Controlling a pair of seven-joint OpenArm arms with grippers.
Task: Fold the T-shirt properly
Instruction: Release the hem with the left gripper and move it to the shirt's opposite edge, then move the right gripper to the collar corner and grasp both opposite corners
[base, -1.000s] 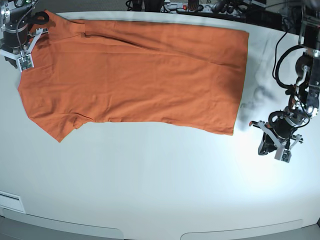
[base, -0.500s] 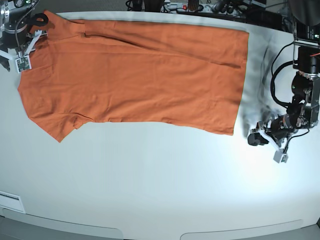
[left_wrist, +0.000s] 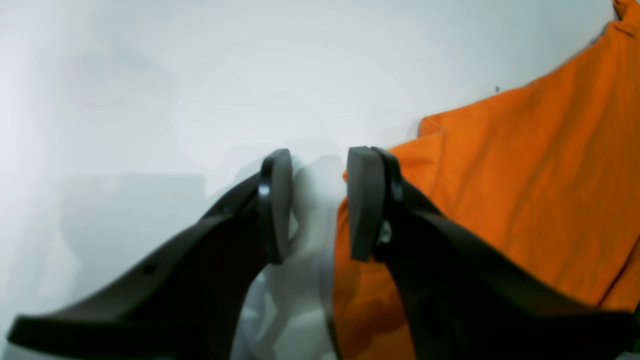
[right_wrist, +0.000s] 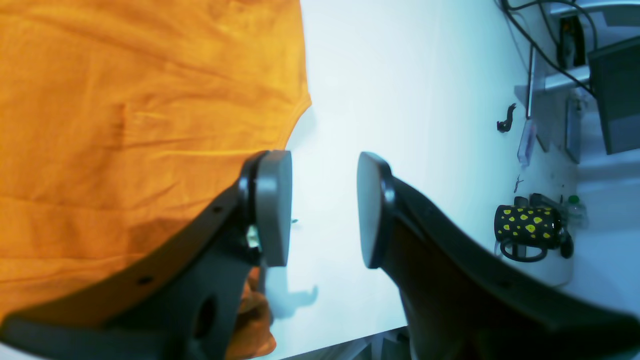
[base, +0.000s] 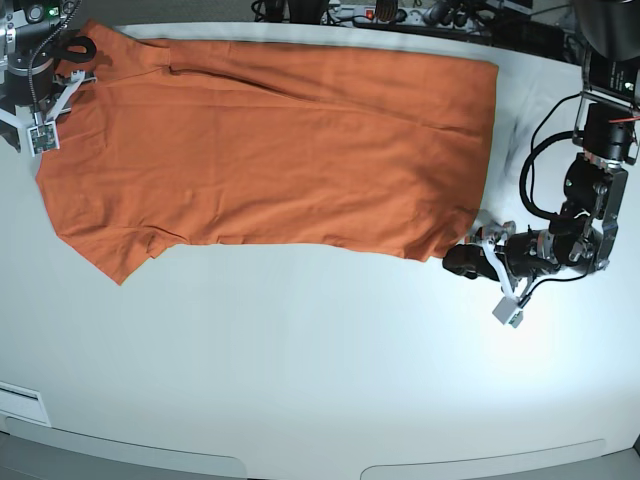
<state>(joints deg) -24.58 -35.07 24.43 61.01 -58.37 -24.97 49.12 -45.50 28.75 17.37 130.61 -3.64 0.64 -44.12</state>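
T-shirt (base: 280, 160) corner lies against the left hand (base: 487, 272).

Left gripper (left_wrist: 320, 205) open, seemingly low; right gripper (right_wrist: 325, 210) open, fingers apart.

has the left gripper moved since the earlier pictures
Yes. In the base view the left gripper has moved toward the image's left, from beside the T-shirt to its lower right corner, judged against the white table's far edge.
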